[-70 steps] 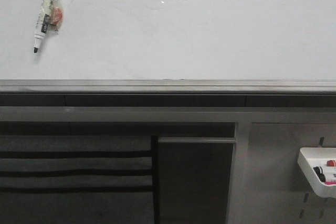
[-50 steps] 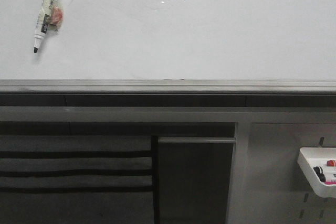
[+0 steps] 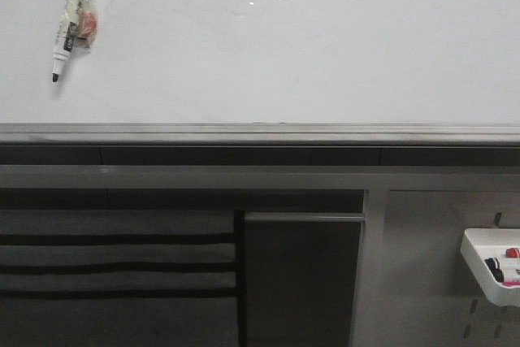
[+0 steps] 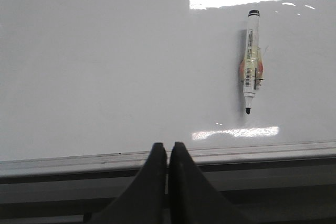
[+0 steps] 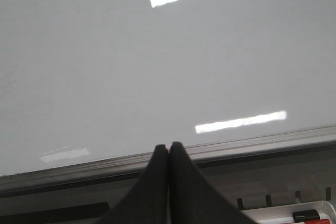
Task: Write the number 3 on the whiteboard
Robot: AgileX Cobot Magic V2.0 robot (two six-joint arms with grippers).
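The whiteboard (image 3: 268, 54) fills the upper half of the front view, glossy white with glare, and bears no ink; no number 3 shows on it. A white marker with a black tip (image 3: 71, 22) is stuck to the board at its upper left, tip pointing down; it also shows in the left wrist view (image 4: 252, 61). My left gripper (image 4: 168, 146) is shut and empty, below the board's grey rail (image 4: 236, 153). My right gripper (image 5: 168, 147) is shut and empty, also below the rail (image 5: 262, 142). Neither gripper shows in the front view.
Below the rail (image 3: 260, 133) is a grey frame with a dark slatted panel (image 3: 114, 266). A grey pegboard (image 3: 431, 266) at lower right carries a white tray (image 3: 491, 270) with markers; the tray also shows in the right wrist view (image 5: 294, 216).
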